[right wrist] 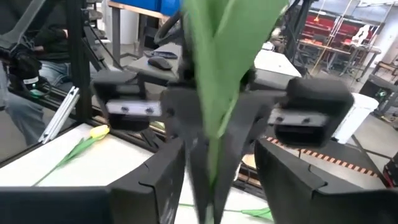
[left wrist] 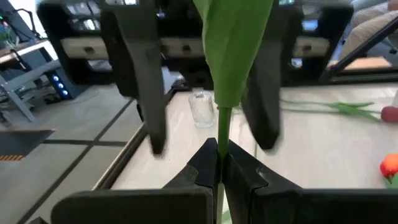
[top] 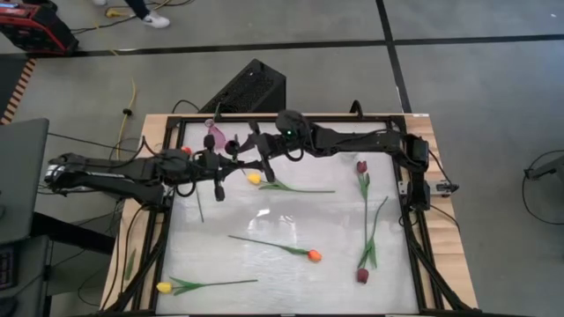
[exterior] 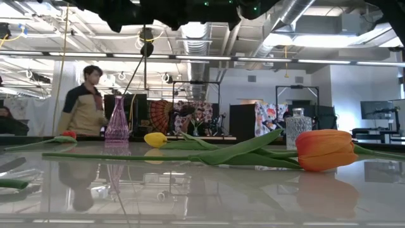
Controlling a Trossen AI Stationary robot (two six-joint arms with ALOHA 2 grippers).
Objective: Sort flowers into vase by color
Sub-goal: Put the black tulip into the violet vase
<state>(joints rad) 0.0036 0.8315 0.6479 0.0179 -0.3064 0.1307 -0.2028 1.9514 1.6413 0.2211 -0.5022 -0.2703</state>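
Observation:
My left gripper [left wrist: 221,167], over the table's far left part [top: 218,180], is shut on a tulip's green stem. The tulip's leaf [left wrist: 233,43] runs up from it, and the dark head shows from above, by the gripper tips. My right gripper [right wrist: 217,186] faces it [top: 264,167], open, with one finger on either side of the leaf [right wrist: 214,68]; I see no touch. On the glass lie two yellow tulips [top: 254,178] [top: 164,287], an orange one [top: 313,256] and two maroon ones [top: 361,166] [top: 362,276]. A pink vase [top: 214,132] stands at the far edge. My left gripper pinches the bare green stem [left wrist: 221,134] just below the leaf between its two fingertips. The fingers come from the table's left side, and the stem runs on down below them. The flower is lifted clear of the table.
A clear glass vase [left wrist: 202,107] stands near the far edge, also showing in the low view [exterior: 298,130]. An orange-red head [exterior: 68,134] lies by the pink vase [exterior: 116,123]. A black frame [top: 414,220] rims the glass. A person [exterior: 85,104] stands behind the table.

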